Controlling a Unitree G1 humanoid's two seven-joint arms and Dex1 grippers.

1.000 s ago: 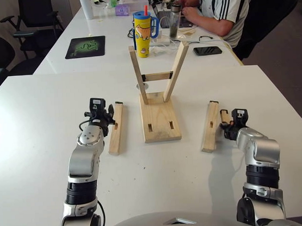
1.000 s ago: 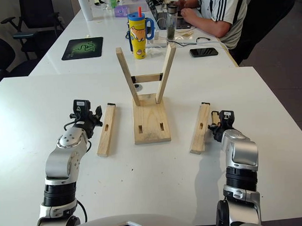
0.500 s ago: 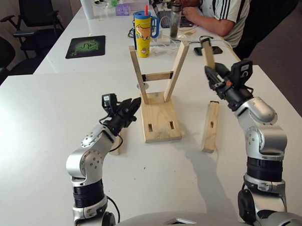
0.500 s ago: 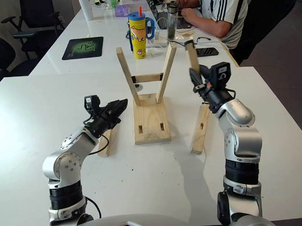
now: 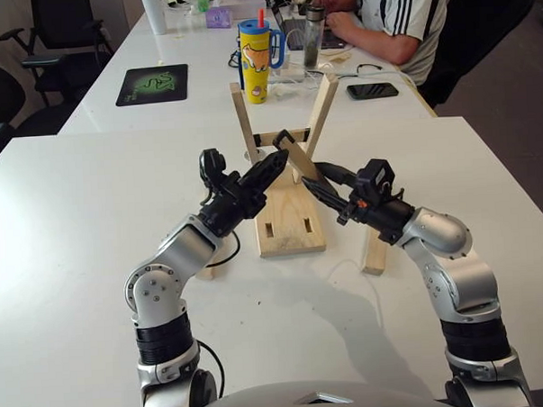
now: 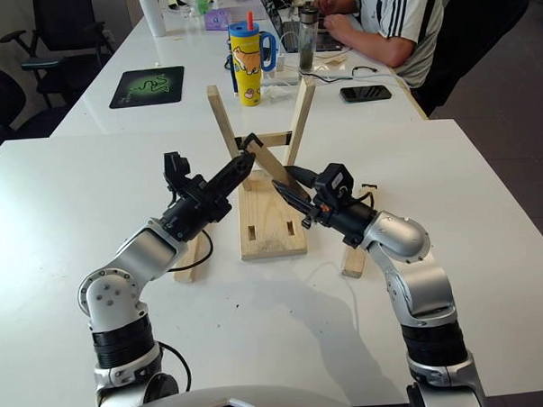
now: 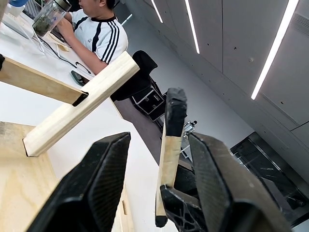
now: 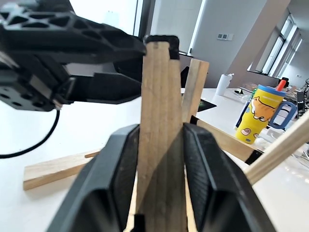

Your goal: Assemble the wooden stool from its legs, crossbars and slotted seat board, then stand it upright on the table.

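The right gripper [image 5: 317, 180] was clamped on a short crossbar [image 5: 295, 156], tilted above the seat board [image 5: 290, 224], which lay flat mid-table with two legs [image 5: 321, 118] upright at its far end. The left gripper [image 7: 159, 145] stood part open, fingers straddling the crossbar's upper end.

Yel. cup [image 5: 257, 67], phone [image 5: 372, 91], mousepad [image 5: 153, 83]

We record a pale wooden seat board [image 5: 290, 222], black-tipped pale crossbar [image 8: 161, 121], white table [image 5: 65, 221], yellow tumbler [image 5: 257, 64] with blue handle, green-patterned black mat [image 5: 153, 83].
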